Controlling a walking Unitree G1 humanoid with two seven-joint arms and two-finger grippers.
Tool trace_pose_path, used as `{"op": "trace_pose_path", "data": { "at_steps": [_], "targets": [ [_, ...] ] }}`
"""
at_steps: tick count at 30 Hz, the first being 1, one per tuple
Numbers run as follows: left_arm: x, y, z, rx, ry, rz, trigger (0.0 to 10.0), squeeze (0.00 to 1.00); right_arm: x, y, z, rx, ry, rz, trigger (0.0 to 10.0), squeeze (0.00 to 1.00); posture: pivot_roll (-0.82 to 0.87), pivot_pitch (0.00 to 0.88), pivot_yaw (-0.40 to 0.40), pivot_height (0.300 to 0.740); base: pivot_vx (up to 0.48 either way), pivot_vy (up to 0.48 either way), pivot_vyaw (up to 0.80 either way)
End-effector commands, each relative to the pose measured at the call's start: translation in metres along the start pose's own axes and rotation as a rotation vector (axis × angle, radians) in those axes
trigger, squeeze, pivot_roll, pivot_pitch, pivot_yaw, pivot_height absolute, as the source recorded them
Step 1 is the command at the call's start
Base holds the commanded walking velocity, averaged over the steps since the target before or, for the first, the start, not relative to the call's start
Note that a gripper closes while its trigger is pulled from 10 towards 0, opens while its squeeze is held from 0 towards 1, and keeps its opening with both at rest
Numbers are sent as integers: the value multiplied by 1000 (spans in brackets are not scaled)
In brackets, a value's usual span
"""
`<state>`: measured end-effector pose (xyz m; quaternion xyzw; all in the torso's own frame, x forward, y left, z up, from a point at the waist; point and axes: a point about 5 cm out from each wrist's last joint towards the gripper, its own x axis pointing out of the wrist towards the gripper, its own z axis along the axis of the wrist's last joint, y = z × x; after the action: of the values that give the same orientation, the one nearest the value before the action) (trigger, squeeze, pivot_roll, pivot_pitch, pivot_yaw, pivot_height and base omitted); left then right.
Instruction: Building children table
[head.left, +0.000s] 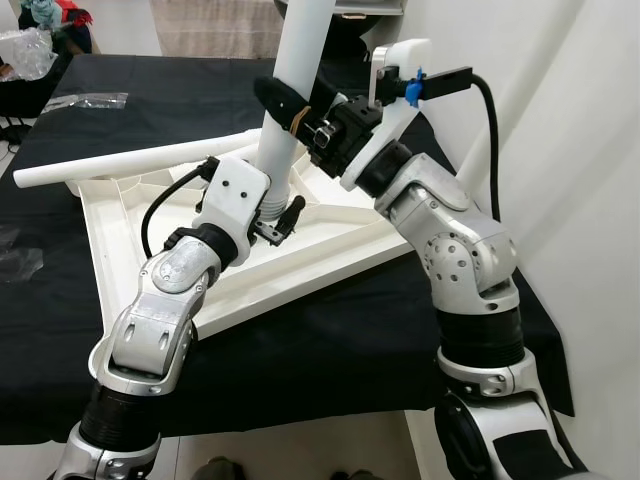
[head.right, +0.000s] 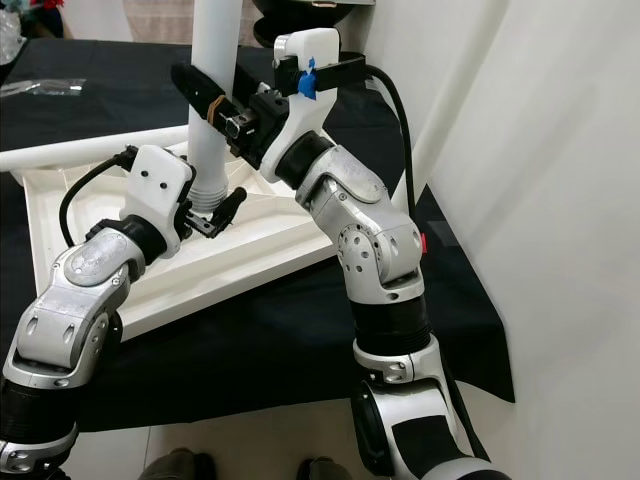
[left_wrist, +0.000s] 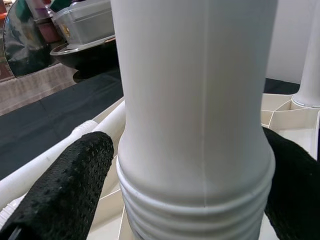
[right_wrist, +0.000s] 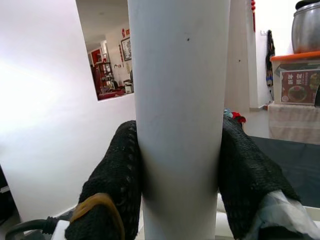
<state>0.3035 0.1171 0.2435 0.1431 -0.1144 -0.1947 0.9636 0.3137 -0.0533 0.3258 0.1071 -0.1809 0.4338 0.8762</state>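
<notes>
**White plastic leg, upright above the middle of the tabletop**

Left eye view: white leg (head.left: 290, 95) held upright above the upturned rectangular tabletop (head.left: 330, 250), itself flat on the black-clothed surface (head.left: 330, 340). Second leg (head.left: 130, 162) lying tilted across the tabletop's far side. Left pincer (head.left: 275, 215) low at the leg's threaded base, forearm angled up from a bent elbow. Right pincer (head.left: 290, 110) higher on the shaft, wrist cocked inward, elbow out toward the wall.

Right eye view: same arrangement; right arm folded sharply, upper arm vertical, forearm reaching back to the leg. Left arm rising from below, wrist level with the socket.

Left wrist view: ribbed collar of the leg between two black pads (left_wrist: 65, 185), close on either side; contact on the near pad unclear, so probably a loose bracket rather than a firm clamp.

Right wrist view: both pads (right_wrist: 117, 185) pressed flat against the smooth shaft, clenched on it.

Likely handling: hollow moulded plastic, light and stiff, smooth enough to slip under a twist. Best taken on the plain shaft above the threads, squarely, keeping it vertical so the thread seats without crossing.
</notes>
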Motion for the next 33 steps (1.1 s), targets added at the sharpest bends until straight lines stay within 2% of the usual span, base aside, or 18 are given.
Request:
{"op": "trace_pose_path", "data": {
  "at_steps": [1,6,7,8,9,10,18,19,21,22,24,25,26,28,29,30,33],
  "targets": [
    [3,-3,-2,-5,6,-20,10000,0,-2,4,1,7,-2,12,0,0,10,60,-65,740,0,0,0],
    [7,-5,-5,-5,10,-39,10000,0,-3,10,-1,15,6,21,0,0,10,60,-65,740,0,0,0],
    [8,-6,-6,-10,11,-45,4941,0,-3,11,-1,16,8,24,0,0,10,60,-65,740,0,0,0],
    [9,-7,-6,-5,7,-47,3765,0,-3,13,-2,13,11,26,0,0,10,64,-64,740,0,0,0],
    [9,-7,-6,-5,7,-47,3765,0,-3,13,-2,13,11,26,0,0,10,64,-64,740,0,0,0],
    [9,-8,-7,0,7,-56,0,0,-3,14,-2,13,12,26,0,0,10,66,-64,740,0,0,0],
    [11,-12,-7,9,-1,-70,0,0,-3,16,-2,12,18,22,0,0,7,70,-64,740,0,0,0],
    [11,-13,-7,20,0,-71,3608,0,-3,15,-2,8,21,20,4706,0,7,70,-64,740,0,0,0],
    [11,-13,-7,31,0,-76,3608,0,-3,15,-3,2,26,11,4706,0,10,71,-65,740,0,0,0],
    [11,-13,-7,38,-2,-76,10000,0,-3,15,-4,-1,30,7,10000,0,10,70,-64,740,0,0,0],
    [11,-13,-7,38,-2,-76,10000,0,-3,15,-4,-1,30,7,10000,0,10,70,-64,740,0,0,0],
    [11,-14,-6,45,-4,-80,10000,0,-4,14,-5,-8,32,1,10000,678,10,70,-64,740,0,0,0],
    [9,-16,-6,61,-4,-87,10000,0,-3,13,-6,-10,34,-8,10000,1000,12,71,-64,740,0,0,0],
    [8,-18,-7,69,-4,-95,10000,0,-3,12,-8,-10,42,-14,10000,1000,11,69,-62,740,0,0,0],
    [6,-21,-8,79,-2,-103,10000,0,-3,13,-9,-7,50,-13,10000,600,11,69,-62,740,0,0,0],
    [5,-22,-9,94,0,-111,10000,0,-2,13,-9,-7,53,-13,10000,0,9,67,-59,740,0,0,0],
    [4,-24,-9,92,-1,-115,10000,0,-1,14,-9,-3,52,-15,10000,0,8,63,-60,740,0,0,0]
  ]
}}
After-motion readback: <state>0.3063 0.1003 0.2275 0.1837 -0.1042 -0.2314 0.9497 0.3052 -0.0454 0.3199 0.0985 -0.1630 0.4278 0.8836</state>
